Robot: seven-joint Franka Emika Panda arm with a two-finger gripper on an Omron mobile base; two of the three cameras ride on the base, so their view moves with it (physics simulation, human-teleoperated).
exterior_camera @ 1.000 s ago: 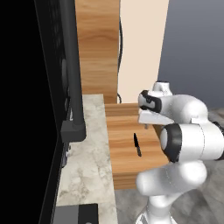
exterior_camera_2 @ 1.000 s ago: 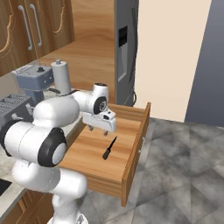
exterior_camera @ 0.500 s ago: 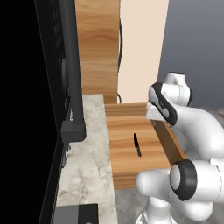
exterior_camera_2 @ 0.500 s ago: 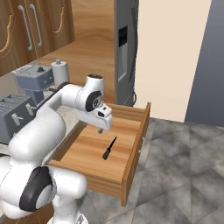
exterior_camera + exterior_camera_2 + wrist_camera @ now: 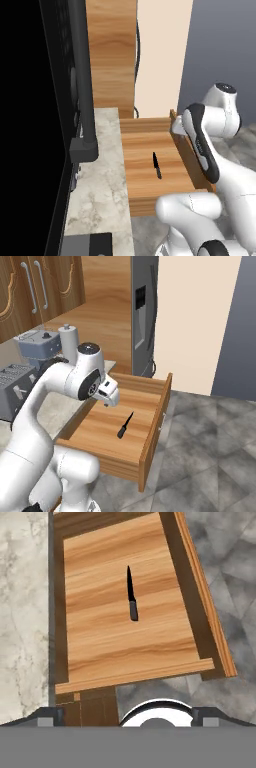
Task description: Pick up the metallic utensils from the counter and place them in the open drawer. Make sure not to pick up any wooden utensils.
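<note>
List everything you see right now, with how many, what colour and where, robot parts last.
knife: one, black, lying flat mid-drawer
drawer: one, orange-brown wood, pulled open below the counter
counter: one, beige marble, left of the drawer
toaster: one, grey, on the counter behind the arm
coffee machine: one, blue-grey, beyond the toaster
fridge: one, dark grey, behind the drawer
floor: grey tile
arm: one, white, bent over the drawer
gripper: one, open, empty, above the drawer

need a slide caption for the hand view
Looking down into the open drawer: one dark knife lies flat on its wooden floor, marble counter alongside.
</note>
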